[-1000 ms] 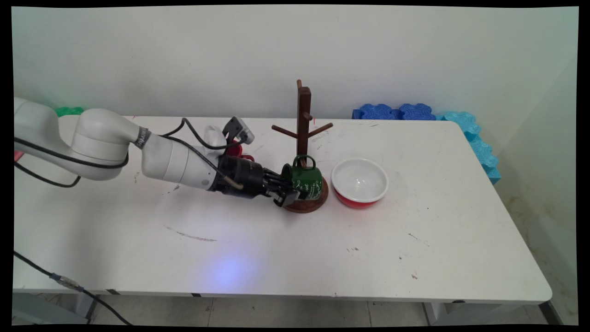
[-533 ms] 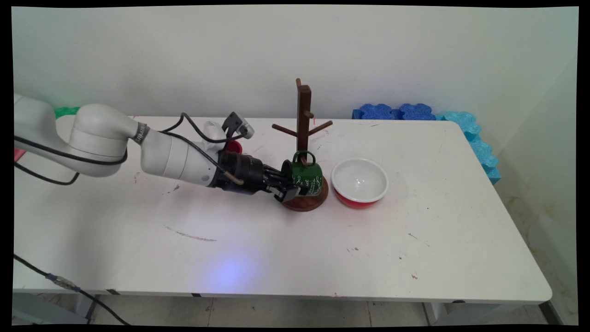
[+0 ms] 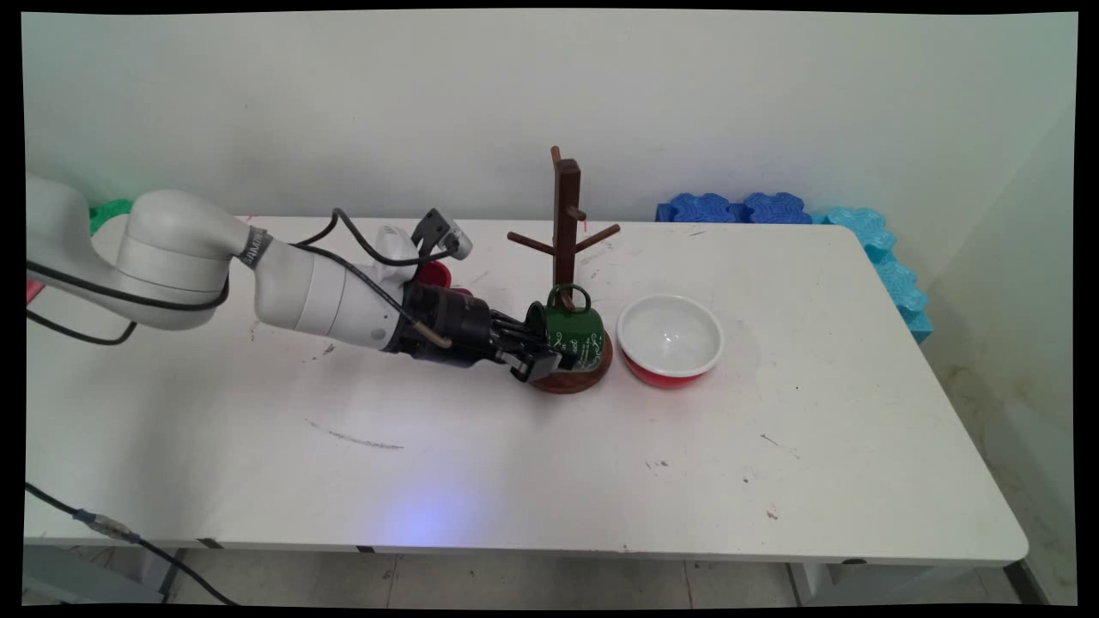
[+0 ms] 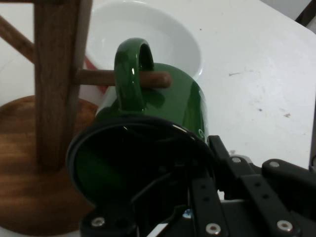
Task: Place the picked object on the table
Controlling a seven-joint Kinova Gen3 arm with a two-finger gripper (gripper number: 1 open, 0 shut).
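Main view: the tool [image 3: 539, 356] reaches in from the left and pinches the rim of a green mug [image 3: 569, 333], which lies tipped on its side over the round base of a wooden mug tree [image 3: 565, 249]. The mug's handle is looped over a low peg. A red bowl with a white inside [image 3: 670, 341] stands just right of the tree on the white desk [image 3: 549, 446]; a red object [image 3: 435, 274] shows behind the arm.

Hand view: the mug [image 4: 163, 118] opens toward the camera, one finger [image 4: 205, 202] on its rim; the peg [image 4: 153, 79] passes through the handle beside the tree's post [image 4: 57, 74], with the bowl [image 4: 163, 34] beyond.
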